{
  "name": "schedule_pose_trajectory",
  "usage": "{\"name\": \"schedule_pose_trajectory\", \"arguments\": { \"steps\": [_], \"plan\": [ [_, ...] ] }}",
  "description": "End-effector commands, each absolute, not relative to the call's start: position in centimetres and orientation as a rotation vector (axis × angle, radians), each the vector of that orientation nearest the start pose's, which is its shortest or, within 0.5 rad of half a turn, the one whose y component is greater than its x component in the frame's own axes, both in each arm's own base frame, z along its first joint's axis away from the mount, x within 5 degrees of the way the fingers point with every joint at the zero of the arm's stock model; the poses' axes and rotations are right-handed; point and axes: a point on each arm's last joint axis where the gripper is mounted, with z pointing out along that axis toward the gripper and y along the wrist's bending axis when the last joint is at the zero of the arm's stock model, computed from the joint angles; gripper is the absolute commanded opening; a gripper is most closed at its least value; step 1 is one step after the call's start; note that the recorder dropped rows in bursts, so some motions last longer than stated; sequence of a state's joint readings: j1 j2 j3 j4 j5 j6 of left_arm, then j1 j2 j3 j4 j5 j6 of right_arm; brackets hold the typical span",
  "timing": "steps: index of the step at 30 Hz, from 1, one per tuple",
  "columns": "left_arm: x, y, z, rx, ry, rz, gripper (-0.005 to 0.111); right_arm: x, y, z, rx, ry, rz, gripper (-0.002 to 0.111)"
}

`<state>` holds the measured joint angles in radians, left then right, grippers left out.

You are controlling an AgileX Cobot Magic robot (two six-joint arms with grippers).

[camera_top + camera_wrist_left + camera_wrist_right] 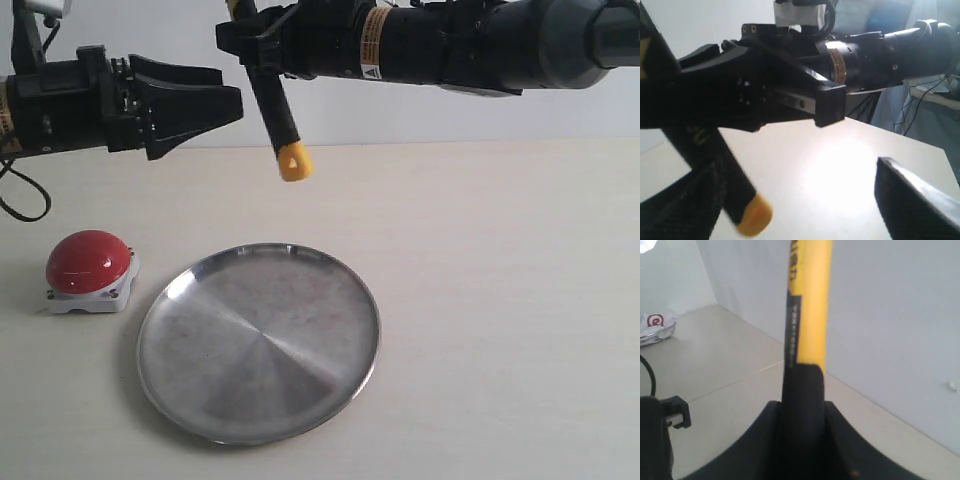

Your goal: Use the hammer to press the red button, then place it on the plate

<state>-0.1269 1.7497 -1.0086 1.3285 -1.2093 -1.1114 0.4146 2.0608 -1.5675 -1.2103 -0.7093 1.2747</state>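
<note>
Aloft, hammer (275, 105) lettering too blurred to read, arm label (372, 45) illegible.

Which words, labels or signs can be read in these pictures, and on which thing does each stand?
No text is legible.
On the hammer handle: lettering, too blurred to read.
On the right arm: yellow label, too small to read.
On a white object behind: red spiral sign, no words.

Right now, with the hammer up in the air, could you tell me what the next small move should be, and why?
Probably draw the left gripper back a little. Its jaws stand open and hold nothing, while the right gripper is closed on the hammer, which hangs yellow end down just beside those open jaws. Backing off would clear the right arm's way.
</note>
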Motion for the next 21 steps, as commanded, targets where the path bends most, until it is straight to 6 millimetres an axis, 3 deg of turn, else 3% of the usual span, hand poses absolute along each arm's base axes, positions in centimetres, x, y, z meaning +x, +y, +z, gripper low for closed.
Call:
{"name": "schedule_pose_trajectory", "arguments": {
  "steps": [1, 4, 7, 10, 14, 21],
  "plan": [
    [32.6, -10.0, 26.0, 0.868, 1.561, -1.105, 0.076, 41.4, 24.1, 28.3, -0.726, 1.567, 0.952, 0.0],
    [32.9, -7.5, 26.2, 0.79, 1.624, -1.089, 0.053, 41.0, 24.1, 28.4, -0.779, 1.587, 0.935, 0.0],
    [33.4, -4.6, 26.3, 0.652, 1.682, -1.081, 0.002, 40.4, 23.9, 29.0, -0.853, 1.605, 0.905, 0.0],
    [33.4, -1.5, 26.3, 0.551, 1.695, -1.021, 0.0, 39.6, 23.6, 30.0, -0.9, 1.639, 0.874, 0.0],
    [31.4, 1.9, 25.9, 0.384, 1.674, -0.935, 0.0, 38.5, 23.6, 30.3, -1.0, 1.7, 0.85, 0.0],
    [25.8, 2.8, 25.6, 0.25, 1.624, -0.636, 0.0, 37.9, 23.6, 29.5, -0.99, 1.75, 0.935, 0.0]
  ]
}}
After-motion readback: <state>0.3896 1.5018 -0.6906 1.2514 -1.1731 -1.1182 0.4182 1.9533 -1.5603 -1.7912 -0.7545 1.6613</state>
